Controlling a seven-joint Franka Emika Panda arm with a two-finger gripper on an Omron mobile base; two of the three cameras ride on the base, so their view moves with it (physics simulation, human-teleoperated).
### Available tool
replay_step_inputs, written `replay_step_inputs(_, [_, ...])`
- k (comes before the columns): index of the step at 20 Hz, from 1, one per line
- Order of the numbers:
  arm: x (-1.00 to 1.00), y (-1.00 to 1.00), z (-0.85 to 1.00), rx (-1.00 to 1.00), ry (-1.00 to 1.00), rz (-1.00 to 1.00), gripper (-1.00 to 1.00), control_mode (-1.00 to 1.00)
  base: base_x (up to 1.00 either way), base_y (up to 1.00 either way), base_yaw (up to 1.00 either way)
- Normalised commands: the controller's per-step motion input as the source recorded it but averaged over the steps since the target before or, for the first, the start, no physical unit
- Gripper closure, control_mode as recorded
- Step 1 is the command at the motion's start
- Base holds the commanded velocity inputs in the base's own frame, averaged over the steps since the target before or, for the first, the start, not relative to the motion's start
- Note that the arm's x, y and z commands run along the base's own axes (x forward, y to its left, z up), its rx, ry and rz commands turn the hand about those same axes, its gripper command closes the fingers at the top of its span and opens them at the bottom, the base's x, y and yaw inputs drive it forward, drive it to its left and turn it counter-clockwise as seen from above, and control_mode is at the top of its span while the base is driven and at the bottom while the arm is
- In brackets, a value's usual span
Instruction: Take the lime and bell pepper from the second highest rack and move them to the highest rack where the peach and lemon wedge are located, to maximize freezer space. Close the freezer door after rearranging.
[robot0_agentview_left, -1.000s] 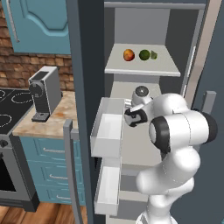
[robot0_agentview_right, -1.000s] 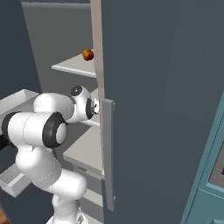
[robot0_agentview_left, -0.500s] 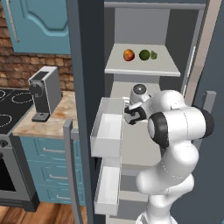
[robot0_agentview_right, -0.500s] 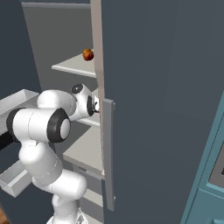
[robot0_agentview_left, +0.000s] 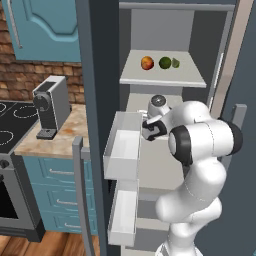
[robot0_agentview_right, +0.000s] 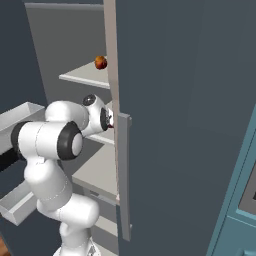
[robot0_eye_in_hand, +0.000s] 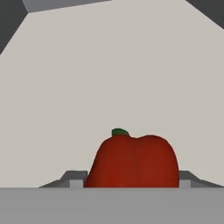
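Claw (robot0_eye_in_hand: 131, 183) and red bell pepper (robot0_eye_in_hand: 133, 161) are close together now: the pepper sits right between the two finger tips (robot0_eye_in_hand: 75, 179), one on each side. I cannot tell for sure if they squeeze it yet, but they look tight against it. The pepper rests on the second highest rack (robot0_eye_in_hand: 109, 78), stem up, so it can be picked up from the sides. Up above, on the highest rack (robot0_agentview_left: 165, 77), the peach (robot0_agentview_left: 147, 63) sits on the left, the lime (robot0_agentview_left: 165, 62) next to it, and the lemon wedge (robot0_agentview_left: 176, 63) just right of that. So the lime is already up there. The freezer door (robot0_agentview_right: 190, 115) stands open on the left, because the arm needs room to reach in.
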Motion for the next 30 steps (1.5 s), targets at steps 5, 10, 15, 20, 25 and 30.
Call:
replay_step_inputs(5, [-0.30, 0.00, -0.12, 0.01, -0.09, 0.00, 1.00, -1.00, 0.00, 0.00, 0.00])
replay_step_inputs(10, [-0.95, 0.01, 0.20, 0.01, -0.09, 0.00, 1.00, -1.00, 0.00, 0.00, 0.00])
replay_step_inputs(15, [-0.83, 0.03, 0.83, 0.01, 0.00, 0.00, 1.00, -1.00, 0.00, 0.00, 0.00])
replay_step_inputs(20, [-0.63, 0.06, 1.00, 0.00, 0.04, 0.00, 1.00, -1.00, 0.00, 0.00, 0.00])
replay_step_inputs(25, [-0.60, 0.05, 0.83, 0.00, 0.16, 0.00, 1.00, -1.00, 0.00, 0.00, 0.00])
replay_step_inputs(30, [-0.67, 0.00, 0.79, 0.00, 0.04, 0.00, 1.00, -1.00, 0.00, 0.00, 0.00])
